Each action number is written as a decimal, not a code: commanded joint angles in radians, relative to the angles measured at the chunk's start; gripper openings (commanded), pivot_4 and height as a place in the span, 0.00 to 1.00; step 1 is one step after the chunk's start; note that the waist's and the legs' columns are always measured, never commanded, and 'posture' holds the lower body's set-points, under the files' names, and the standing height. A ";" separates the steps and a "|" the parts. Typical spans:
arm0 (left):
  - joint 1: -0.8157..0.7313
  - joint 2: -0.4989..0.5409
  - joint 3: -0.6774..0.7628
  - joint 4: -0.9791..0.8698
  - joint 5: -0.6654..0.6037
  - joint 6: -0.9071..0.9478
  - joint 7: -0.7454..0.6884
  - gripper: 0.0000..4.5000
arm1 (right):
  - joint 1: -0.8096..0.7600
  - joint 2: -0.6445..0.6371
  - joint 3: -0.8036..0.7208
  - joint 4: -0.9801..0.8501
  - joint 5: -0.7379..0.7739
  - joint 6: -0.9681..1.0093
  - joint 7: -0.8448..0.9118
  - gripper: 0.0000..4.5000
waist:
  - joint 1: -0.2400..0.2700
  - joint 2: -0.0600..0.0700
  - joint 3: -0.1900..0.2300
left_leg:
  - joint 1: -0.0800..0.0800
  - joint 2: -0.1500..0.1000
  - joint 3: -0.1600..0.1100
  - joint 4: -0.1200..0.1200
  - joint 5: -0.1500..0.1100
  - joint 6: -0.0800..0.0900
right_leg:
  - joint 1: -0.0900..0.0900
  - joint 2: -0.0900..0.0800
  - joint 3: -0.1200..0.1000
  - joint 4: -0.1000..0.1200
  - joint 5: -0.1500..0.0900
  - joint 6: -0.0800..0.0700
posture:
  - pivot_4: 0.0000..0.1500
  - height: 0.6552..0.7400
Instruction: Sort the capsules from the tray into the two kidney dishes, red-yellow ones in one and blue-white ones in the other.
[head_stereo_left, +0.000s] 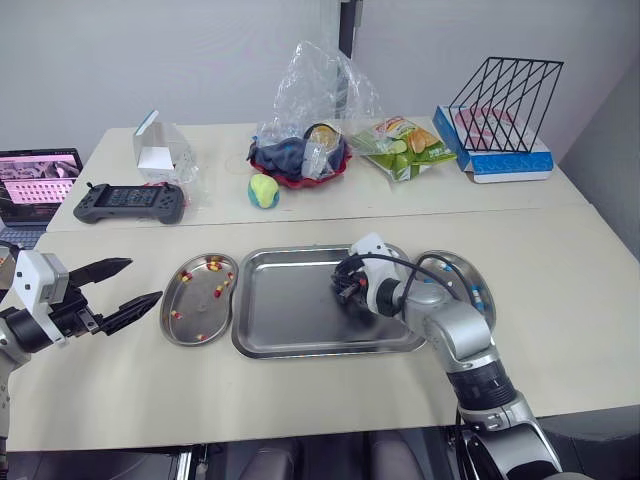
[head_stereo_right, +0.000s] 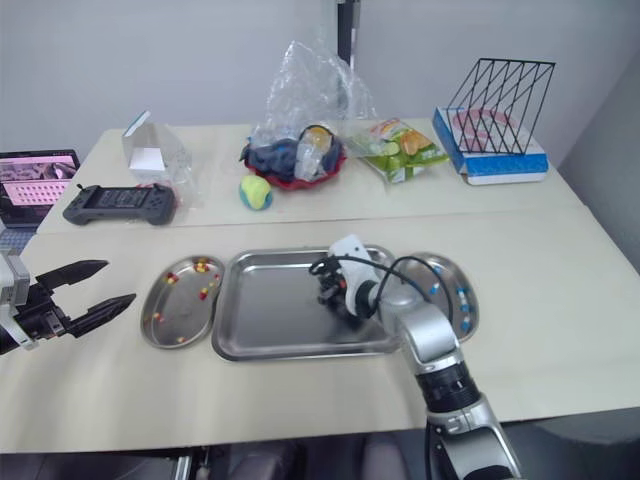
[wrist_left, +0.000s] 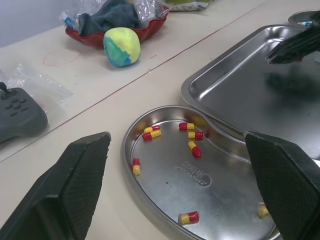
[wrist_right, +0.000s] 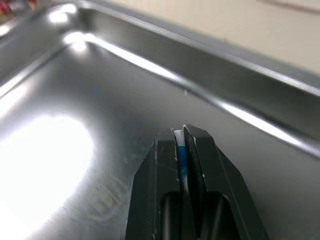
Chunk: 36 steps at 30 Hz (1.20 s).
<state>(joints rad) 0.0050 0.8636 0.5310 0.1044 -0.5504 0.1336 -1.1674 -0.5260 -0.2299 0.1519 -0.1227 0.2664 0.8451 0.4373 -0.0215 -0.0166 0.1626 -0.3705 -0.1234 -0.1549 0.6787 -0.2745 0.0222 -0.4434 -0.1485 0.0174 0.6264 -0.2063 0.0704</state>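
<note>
1. The left gripper (head_stereo_left: 145, 279) hangs beside the dishes, fingers spread wide.
2. The shiny metal kidney dish on the left (head_stereo_left: 172, 330) holds small red-yellow capsules (wrist_left: 152, 132).
3. In the big flat metal tray (head_stereo_left: 290, 325), the right gripper (wrist_right: 181, 131) pinches a blue-white capsule (wrist_right: 181, 155).
4. The shiny metal kidney dish on the right (head_stereo_left: 462, 262) holds more blue-white ones.

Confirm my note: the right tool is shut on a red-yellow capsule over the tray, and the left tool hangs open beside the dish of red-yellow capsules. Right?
Not quite. The capsule in the right tool is blue-white, not red-yellow, as the right wrist view shows. The rest holds: it is over the tray, and the left tool hangs open beside the dish of red-yellow capsules.
</note>
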 joint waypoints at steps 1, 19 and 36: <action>-0.015 0.005 0.012 0.005 0.002 -0.023 0.003 1.00 | -0.059 -0.057 -0.133 -0.058 0.088 0.031 0.048 0.01 | 0.000 0.000 0.000 | 0.000 0.000 0.000 0.000 0.000 0.000 | 0.000 0.000 0.000 0.000 0.000 0.000 | 1.00 1.00; -0.082 -0.001 -0.044 0.057 0.018 -0.026 -0.011 1.00 | 0.145 -0.462 -0.218 0.021 0.029 -0.134 0.244 0.08 | -0.017 0.000 0.000 | 0.001 0.002 0.007 0.000 -0.001 0.002 | 0.000 0.000 0.003 0.000 0.001 -0.001 | 1.00 1.00; -0.086 0.008 -0.022 0.107 0.028 -0.037 -0.007 1.00 | 0.047 -0.597 -0.424 0.345 0.038 -0.391 0.319 1.00 | 0.006 0.000 0.000 | 0.001 0.002 0.009 0.000 -0.001 0.002 | 0.000 0.000 0.003 -0.001 0.001 -0.001 | 1.00 1.00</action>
<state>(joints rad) -0.0733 0.8509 0.4757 0.2116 -0.5226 0.1110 -1.1838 -0.4636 -0.8080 -0.2313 0.2025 0.2986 0.5024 0.7509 -0.0158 -0.0171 0.1627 -0.3694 -0.1213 -0.1462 0.6782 -0.2757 0.0242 -0.4435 -0.1484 0.0203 0.6249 -0.2057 0.0698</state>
